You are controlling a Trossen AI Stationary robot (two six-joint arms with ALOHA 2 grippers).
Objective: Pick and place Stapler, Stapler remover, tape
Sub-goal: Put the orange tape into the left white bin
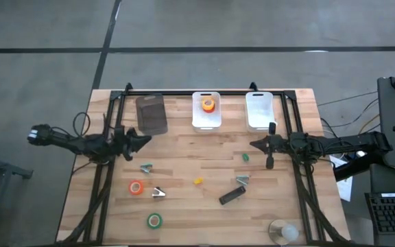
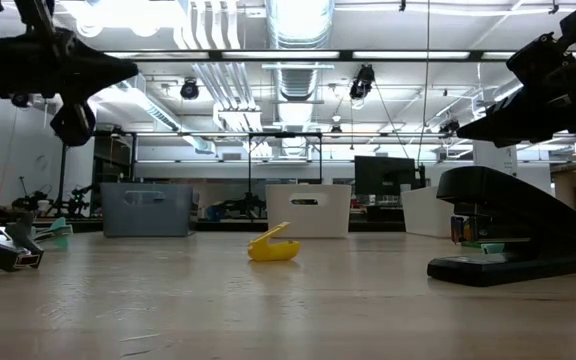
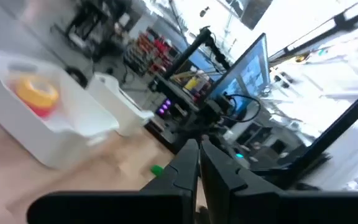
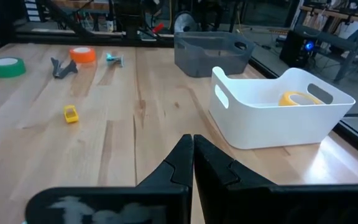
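Wooden table (image 1: 184, 206), bins (image 1: 206, 123), tape (image 1: 155, 220), stapler (image 1: 231, 196)

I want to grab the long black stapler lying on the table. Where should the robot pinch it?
Pinch the stapler across its narrow middle, coming straight down. It lies flat and slanted, with a teal-and-silver clip by its upper end, so turn the right end effector crosswise to it.

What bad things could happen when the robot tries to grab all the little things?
The stapler lies near the table's front, far from the shut left pincer, so reaching with that one may be awkward. A stapler remover sits close to the orange tape; grabbing one might bump the other. The green tape near the edge could get knocked off.
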